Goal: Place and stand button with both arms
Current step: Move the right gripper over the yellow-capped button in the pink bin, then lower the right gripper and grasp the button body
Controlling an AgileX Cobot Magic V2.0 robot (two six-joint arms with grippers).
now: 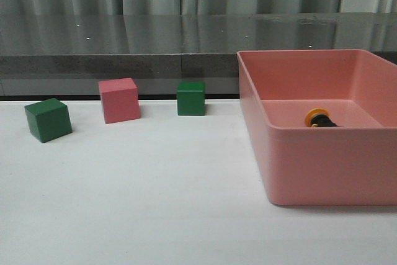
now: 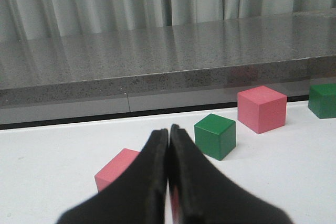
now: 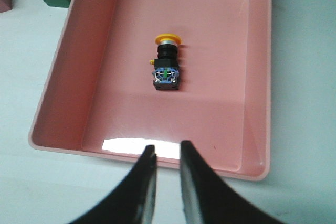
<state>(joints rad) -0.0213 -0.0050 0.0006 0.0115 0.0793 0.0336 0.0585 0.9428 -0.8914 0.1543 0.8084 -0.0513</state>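
The button [image 1: 319, 118] lies on its side on the floor of a pink bin [image 1: 322, 166] at the right; only its yellow cap and a bit of black body show over the wall. In the right wrist view the button [image 3: 167, 66] lies mid-bin, yellow cap pointing away, clear-blue base toward my right gripper [image 3: 166, 148]. That gripper hovers over the bin's near rim [image 3: 220, 170], jaws a little apart and empty. My left gripper [image 2: 168, 128] is shut and empty above the white table, near the cubes. Neither arm shows in the front view.
On the table's left stand a green cube [image 1: 48, 120], a pink cube [image 1: 120, 100] and a second green cube [image 1: 190, 98]. The left wrist view also shows a pink cube [image 2: 116, 167] close behind the fingers. A grey stone ledge [image 1: 124, 63] runs along the back.
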